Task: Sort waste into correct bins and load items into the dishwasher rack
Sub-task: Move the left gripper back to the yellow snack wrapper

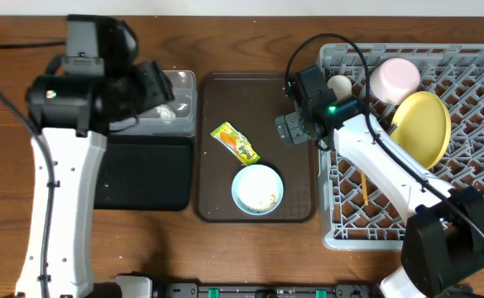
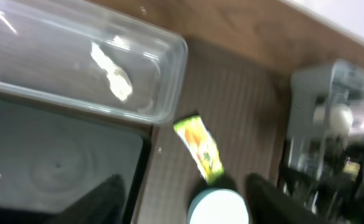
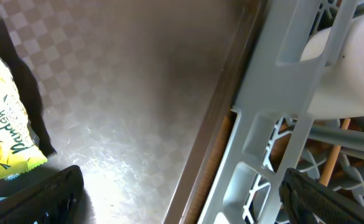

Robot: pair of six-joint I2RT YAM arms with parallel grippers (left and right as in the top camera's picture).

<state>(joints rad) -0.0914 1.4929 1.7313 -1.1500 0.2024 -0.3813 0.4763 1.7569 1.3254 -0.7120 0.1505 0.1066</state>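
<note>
The green-and-yellow wrapper (image 1: 235,142) lies on the dark brown serving tray (image 1: 225,99), next to the light blue bowl (image 1: 257,189), which holds white food scraps. The white tissue (image 1: 165,113) lies in the clear tub (image 1: 184,83). The black tray (image 1: 142,174) sits in front of the tub. The grey rack (image 1: 473,190) holds the yellow plate (image 1: 424,124), pink cup (image 1: 395,77), small white cup (image 1: 338,84) and chopsticks (image 1: 363,186). My left gripper (image 1: 155,91) is open and empty above the tub. My right gripper (image 1: 295,128) is open and empty over the brown tray's right edge.
In the left wrist view the tub (image 2: 169,56), tissue (image 2: 113,78), wrapper (image 2: 200,149) and bowl (image 2: 219,208) show. The right wrist view shows the wrapper (image 3: 4,124), rack wall (image 3: 275,124) and open fingers (image 3: 185,199).
</note>
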